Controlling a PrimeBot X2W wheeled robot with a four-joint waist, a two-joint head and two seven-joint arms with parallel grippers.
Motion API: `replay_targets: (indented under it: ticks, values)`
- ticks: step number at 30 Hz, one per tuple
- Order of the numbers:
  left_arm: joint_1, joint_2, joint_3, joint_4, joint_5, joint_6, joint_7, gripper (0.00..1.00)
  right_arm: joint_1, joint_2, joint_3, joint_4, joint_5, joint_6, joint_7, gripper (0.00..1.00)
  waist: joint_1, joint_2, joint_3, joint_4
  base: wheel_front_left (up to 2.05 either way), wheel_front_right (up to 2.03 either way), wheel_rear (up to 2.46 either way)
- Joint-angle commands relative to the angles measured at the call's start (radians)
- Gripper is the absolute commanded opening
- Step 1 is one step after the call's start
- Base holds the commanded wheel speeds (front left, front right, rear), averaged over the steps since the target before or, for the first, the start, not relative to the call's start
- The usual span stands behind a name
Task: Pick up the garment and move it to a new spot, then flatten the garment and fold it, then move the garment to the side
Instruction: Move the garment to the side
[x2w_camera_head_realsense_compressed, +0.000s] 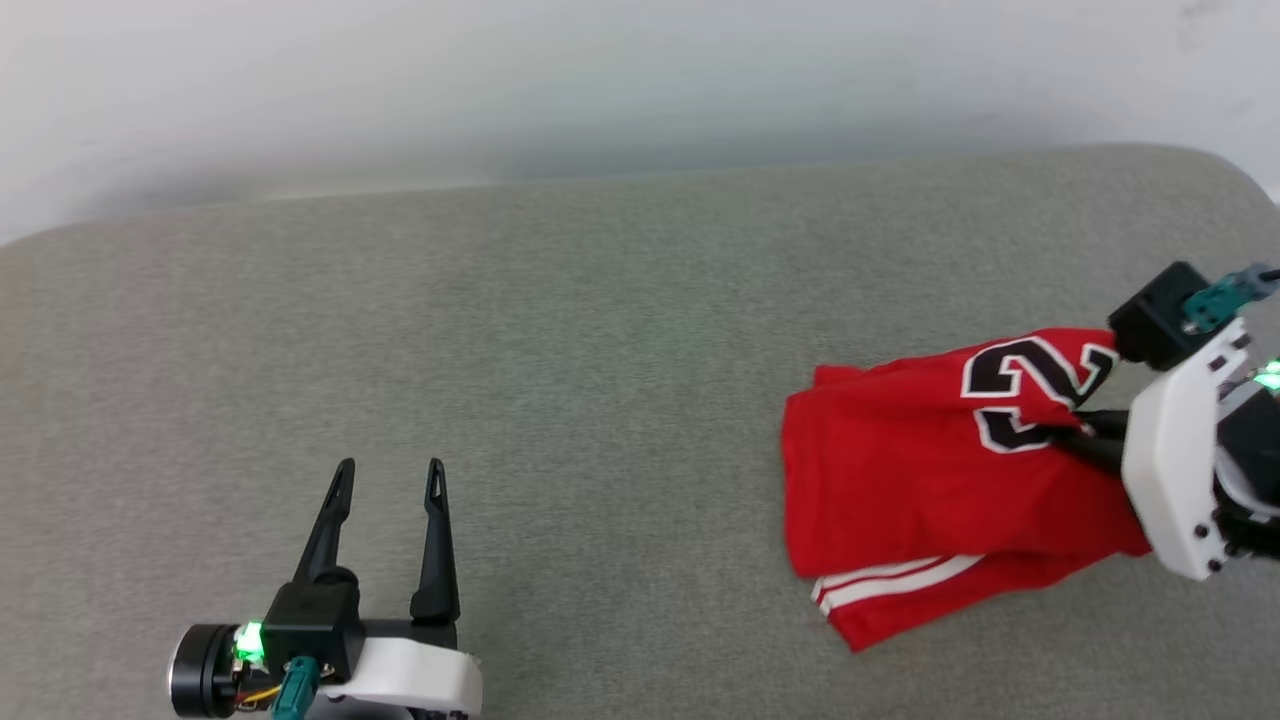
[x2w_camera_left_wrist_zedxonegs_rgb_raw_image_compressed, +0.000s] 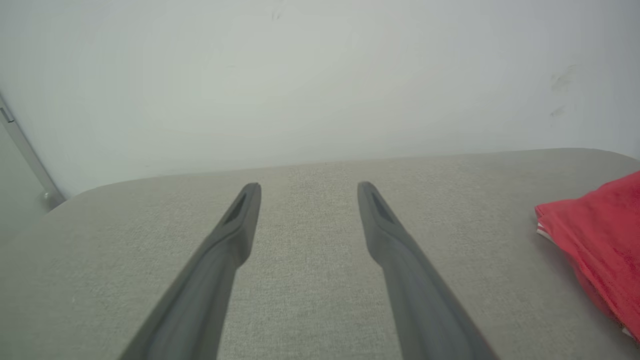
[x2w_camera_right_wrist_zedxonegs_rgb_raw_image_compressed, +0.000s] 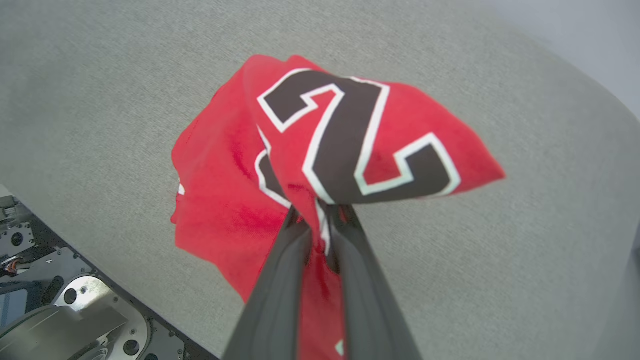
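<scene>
Left gripper (x2w_camera_head_realsense_compressed: 390, 470): nearest, low left; jaws wide apart, empty, well apart from the cloth. Right gripper (x2w_camera_right_wrist_zedxonegs_rgb_raw_image_compressed: 322, 214): jaws clamped on a bunched fold of the red numbered T-shirt (x2w_camera_head_realsense_compressed: 900, 470), at the right of the grey padded surface (x2w_camera_head_realsense_compressed: 600, 350). The shirt's length runs leftward from these jaws. Left arm nearer. Pale wall (x2w_camera_head_realsense_compressed: 600, 90) behind.

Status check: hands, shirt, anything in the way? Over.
Right hand shut on the garment at its number print. Left hand open, apart from it. Garment rumpled on the grey cushion; no obstacle seen.
</scene>
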Motion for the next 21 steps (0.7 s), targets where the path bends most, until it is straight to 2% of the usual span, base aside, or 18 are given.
replay_targets:
  ticks: [1,12,19,21]
  values:
    - [-0.019,0.000,0.001,-0.006,0.010,-0.003,-0.002,1.00,-0.022,-0.017,-0.007,0.010,-0.010,-0.001,-0.013,0.00,0.0000,0.0000,0.042,-0.050,0.00,0.00,0.00]
    - [-0.105,0.048,0.009,-0.026,0.033,-0.034,-0.002,1.00,-0.101,-0.132,-0.046,0.172,-0.177,-0.001,-0.106,0.00,0.0000,0.0000,0.194,-0.092,0.00,0.00,0.00]
    - [-0.145,0.065,0.009,-0.049,0.043,-0.034,-0.002,1.00,-0.138,-0.144,-0.136,0.312,-0.234,-0.001,-0.129,0.00,0.0000,0.0000,0.282,-0.091,0.00,0.00,0.00]
    - [-0.154,0.072,0.011,-0.059,0.041,-0.033,-0.002,1.00,-0.150,-0.128,-0.182,0.359,-0.239,-0.001,-0.141,0.00,0.0000,0.0000,0.310,-0.092,0.00,0.00,0.00]
